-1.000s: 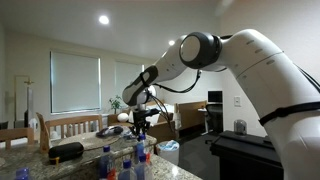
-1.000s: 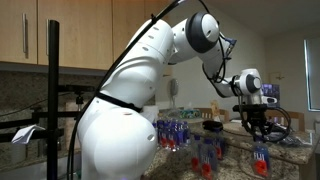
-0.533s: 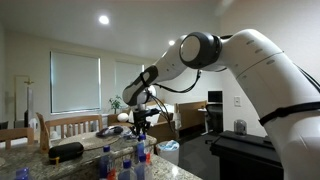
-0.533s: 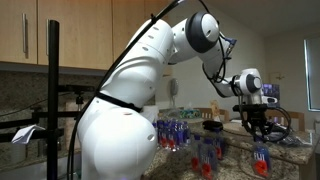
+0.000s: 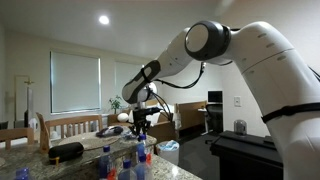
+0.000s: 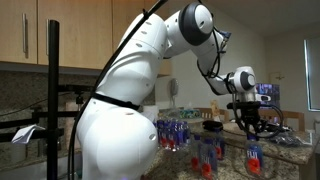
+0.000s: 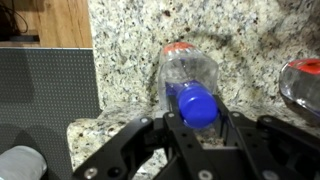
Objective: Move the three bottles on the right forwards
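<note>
Bottle (image 7: 190, 72) | on or just above the granite counter (image 7: 130, 50), second bottle (image 7: 305, 85) near | gripper (image 7: 198, 118) fingers narrow, clamped on the blue cap (image 7: 197, 105), likely so it stays upright | next, judged: carry forwards.

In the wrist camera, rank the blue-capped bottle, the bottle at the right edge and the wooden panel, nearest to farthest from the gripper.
1. The blue-capped bottle, centre, clamped in the gripper.
2. The bottle at the right edge, beside the gripper.
3. The wooden panel, top left corner.
</note>
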Controlling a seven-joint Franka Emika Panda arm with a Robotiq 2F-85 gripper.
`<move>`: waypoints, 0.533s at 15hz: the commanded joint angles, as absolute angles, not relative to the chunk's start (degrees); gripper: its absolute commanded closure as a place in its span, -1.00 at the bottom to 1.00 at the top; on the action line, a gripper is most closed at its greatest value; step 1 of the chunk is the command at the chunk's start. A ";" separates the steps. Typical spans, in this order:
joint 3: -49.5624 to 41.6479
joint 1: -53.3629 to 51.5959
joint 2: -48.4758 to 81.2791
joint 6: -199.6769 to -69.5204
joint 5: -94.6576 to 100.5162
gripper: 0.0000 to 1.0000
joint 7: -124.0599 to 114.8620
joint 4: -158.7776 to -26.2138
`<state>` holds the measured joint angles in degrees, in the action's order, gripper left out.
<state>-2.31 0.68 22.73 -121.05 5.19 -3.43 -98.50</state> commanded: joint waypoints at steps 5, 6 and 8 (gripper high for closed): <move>-1.59 -2.23 8.61 -124.52 3.16 0.72 -14.16 -117.03; -1.50 -2.42 7.58 -124.44 2.58 0.72 -16.29 -118.72; -1.70 -2.96 5.75 -124.45 3.28 0.72 -22.76 -121.57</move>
<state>-1.70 -2.61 10.49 -122.57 4.07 -15.64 -114.99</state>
